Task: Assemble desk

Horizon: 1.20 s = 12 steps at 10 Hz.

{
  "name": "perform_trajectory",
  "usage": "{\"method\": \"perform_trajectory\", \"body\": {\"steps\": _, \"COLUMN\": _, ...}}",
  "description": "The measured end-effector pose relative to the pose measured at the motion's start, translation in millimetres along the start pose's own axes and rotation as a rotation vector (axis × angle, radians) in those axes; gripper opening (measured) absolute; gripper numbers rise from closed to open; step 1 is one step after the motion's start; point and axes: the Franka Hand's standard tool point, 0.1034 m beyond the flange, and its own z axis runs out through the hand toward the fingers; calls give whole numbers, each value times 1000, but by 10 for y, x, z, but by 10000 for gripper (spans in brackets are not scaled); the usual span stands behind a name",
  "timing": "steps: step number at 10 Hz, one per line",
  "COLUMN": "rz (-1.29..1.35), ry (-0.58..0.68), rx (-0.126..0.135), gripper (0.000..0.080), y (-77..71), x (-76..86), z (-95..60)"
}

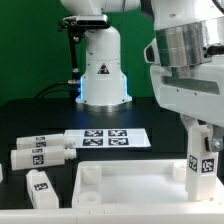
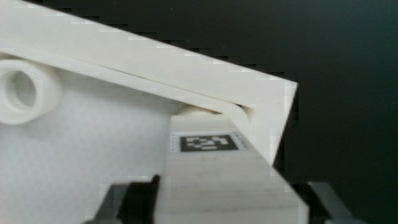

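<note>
The white desk tabletop point(image 1: 135, 200) lies rim-up at the front, with a round socket point(image 1: 92, 176) in its corner; the wrist view shows its rim point(image 2: 125, 55) and another socket point(image 2: 22, 90). My gripper point(image 1: 200, 148) is shut on a white square leg point(image 1: 203, 165) with a black-and-white tag and holds it upright over the tabletop's corner on the exterior view's right. In the wrist view the leg point(image 2: 214, 175) runs between my fingers point(image 2: 128, 200) with its tag point(image 2: 210, 142) facing the camera, its far end at the tabletop's corner. I cannot tell whether it sits in a socket.
Loose tagged legs lie on the exterior view's left: two together point(image 1: 42, 153) and one nearer the front point(image 1: 40, 185). The marker board point(image 1: 105, 138) lies behind the tabletop. The robot base point(image 1: 100, 70) stands at the back on the black table.
</note>
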Motion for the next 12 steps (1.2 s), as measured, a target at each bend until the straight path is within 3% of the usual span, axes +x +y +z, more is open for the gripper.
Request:
{"method": "perform_trajectory", "body": {"steps": 2, "rz": -86, "ry": 2, "rx": -2, "gripper": 301, "y": 7, "x": 14, "z": 7}}
{"method": "perform_trajectory", "body": {"steps": 4, "rz": -451, "ry": -18, "rx": -25, "gripper": 610, "y": 8, "x": 58, "z": -27}}
{"method": "perform_trajectory", "body": {"steps": 8, "rz": -736, "ry": -24, "rx": -28, "gripper": 647, "y": 1, "x": 64, "z": -32}}
{"method": "perform_trajectory", "body": {"steps": 12, "rz": -1531, "ry": 64, "rx": -75, "gripper": 649, "y": -53, "x": 36, "z": -40}}
